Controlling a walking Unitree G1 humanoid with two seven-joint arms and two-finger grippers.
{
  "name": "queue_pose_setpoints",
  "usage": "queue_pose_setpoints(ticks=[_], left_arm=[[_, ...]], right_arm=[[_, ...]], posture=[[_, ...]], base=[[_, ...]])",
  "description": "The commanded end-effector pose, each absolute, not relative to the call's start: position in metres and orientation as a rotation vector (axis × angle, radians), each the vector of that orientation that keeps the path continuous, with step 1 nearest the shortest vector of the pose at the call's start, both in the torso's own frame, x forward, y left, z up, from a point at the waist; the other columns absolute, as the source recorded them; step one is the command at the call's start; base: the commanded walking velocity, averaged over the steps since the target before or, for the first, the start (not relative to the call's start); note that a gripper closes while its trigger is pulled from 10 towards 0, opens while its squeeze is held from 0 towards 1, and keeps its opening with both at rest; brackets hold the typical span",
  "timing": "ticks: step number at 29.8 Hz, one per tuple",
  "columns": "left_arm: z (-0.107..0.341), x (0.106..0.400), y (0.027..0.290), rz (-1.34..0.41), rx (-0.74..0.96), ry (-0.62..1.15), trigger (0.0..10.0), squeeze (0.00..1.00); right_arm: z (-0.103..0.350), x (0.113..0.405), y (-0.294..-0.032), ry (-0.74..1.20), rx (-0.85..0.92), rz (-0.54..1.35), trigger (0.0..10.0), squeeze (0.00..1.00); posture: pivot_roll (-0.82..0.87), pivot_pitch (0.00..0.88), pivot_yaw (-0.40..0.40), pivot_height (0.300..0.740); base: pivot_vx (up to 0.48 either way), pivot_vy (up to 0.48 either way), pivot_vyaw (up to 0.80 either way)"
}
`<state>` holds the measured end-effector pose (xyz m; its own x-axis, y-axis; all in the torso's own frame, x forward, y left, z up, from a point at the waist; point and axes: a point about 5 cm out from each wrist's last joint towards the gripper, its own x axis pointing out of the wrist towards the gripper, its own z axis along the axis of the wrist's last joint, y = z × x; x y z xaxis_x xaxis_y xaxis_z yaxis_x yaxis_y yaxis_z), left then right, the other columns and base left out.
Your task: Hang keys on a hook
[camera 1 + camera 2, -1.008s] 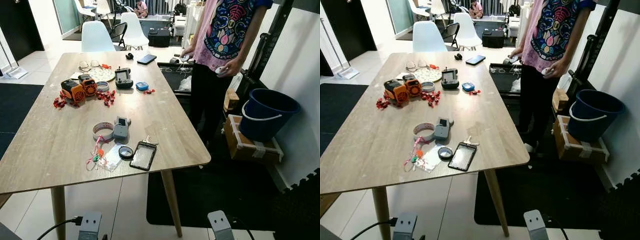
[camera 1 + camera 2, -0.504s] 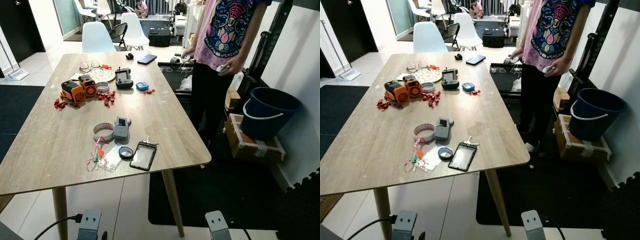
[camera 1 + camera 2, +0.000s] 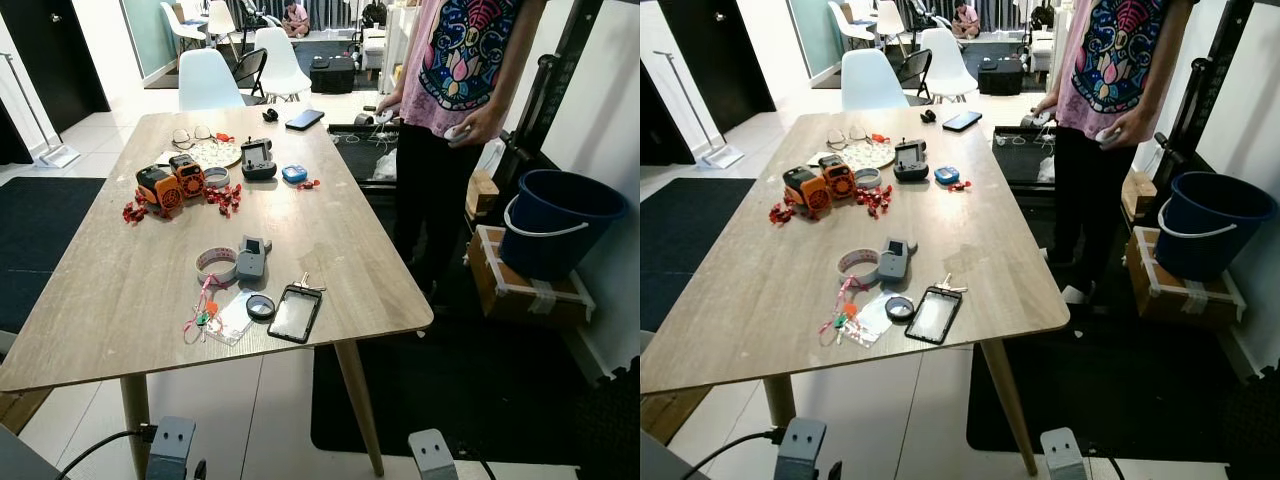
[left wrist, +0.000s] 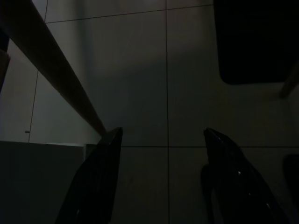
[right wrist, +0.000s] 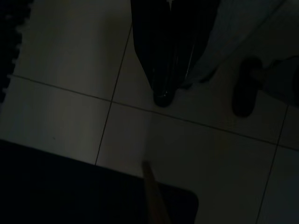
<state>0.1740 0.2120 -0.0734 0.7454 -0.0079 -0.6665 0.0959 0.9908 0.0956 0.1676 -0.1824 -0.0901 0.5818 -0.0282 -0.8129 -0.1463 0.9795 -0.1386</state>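
— What stood in front of the robot?

— A long wooden surface [image 3: 120, 290] on slanted legs, with white chairs [image 3: 210, 80] at its far end. To the robot's right a person [image 3: 460, 70] in a pink patterned shirt stood by the surface's long edge, holding something small and pale in one hand. Beyond them a dark blue bucket [image 3: 560, 220] sat on a taped cardboard box [image 3: 520, 290].

— And on the surface itself?

— Going down in size: an orange toy robot [image 3: 168, 183] among scattered red bits, a patterned plate [image 3: 210, 152] with glasses [image 3: 190, 134] beside it, a dark handheld controller [image 3: 258, 158], and a phone [image 3: 304, 119] near the far end. Closer in lay a black-framed screen [image 3: 294, 313], a grey handheld device [image 3: 251, 258], a roll of white tape [image 3: 216, 264], and a small round lens [image 3: 260, 306].

— Where were the keys?

— The keys [image 3: 303, 283] lay flat near the front right corner, just beside the far end of the black-framed screen. A second tangle, a bright pink-and-green lanyard bunch [image 3: 200, 310], sat left of the lens on a clear sleeve (too small to tell if it held keys).

— The arms?

— Both hung low by the tiled floor, in shade. The left hand [image 4: 161, 177] had its two black fingers [image 4: 96, 182] spread well apart, empty, with a surface leg [image 4: 56, 79] slanting past. The right hand [image 5: 170, 70] had its fingers pressed together, holding nothing, above pale tiles and the edge of a dark mat [image 5: 70, 191].
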Motion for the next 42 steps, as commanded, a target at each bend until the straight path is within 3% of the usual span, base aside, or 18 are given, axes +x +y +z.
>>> queue_pose_setpoints(ticks=[1, 18, 27, 38, 42], left_arm=[[-0.072, 0.175, 0.219, -0.066, 0.161, 0.731, 10.0, 0.0], [-0.083, 0.17, 0.189, -0.147, 0.173, 0.814, 10.0, 0.0], [-0.083, 0.173, 0.187, -0.153, 0.18, 0.829, 10.0, 0.0], [-0.087, 0.161, 0.188, -0.131, 0.174, 0.845, 10.0, 0.0], [-0.089, 0.155, 0.187, -0.125, 0.155, 0.848, 10.0, 0.0]], right_arm=[[-0.09, 0.168, -0.182, 0.94, -0.189, 0.058, 10.0, 0.0], [-0.089, 0.164, -0.196, 0.938, -0.193, 0.014, 10.0, 0.0], [-0.088, 0.161, -0.211, 0.931, -0.158, -0.074, 10.0, 0.0], [-0.057, 0.18, -0.279, 0.765, -0.13, -0.362, 10.0, 0.0], [-0.028, 0.197, -0.317, 0.626, -0.119, -0.528, 10.0, 0.0]], posture=[[0.06, 0.0, 0.052, 0.74], [-0.01, 0.0, 0.053, 0.74], [0.0, 0.0, 0.057, 0.74], [0.01, 0.009, 0.028, 0.74], [0.01, 0.011, 0.016, 0.74]], base=[[0.0, 0.0, 0.0], [0.0, 0.0, 0.0], [0.0, 0.0, 0.0], [0.0, 0.0, 0.0], [0.0, 0.0, 0.0]])
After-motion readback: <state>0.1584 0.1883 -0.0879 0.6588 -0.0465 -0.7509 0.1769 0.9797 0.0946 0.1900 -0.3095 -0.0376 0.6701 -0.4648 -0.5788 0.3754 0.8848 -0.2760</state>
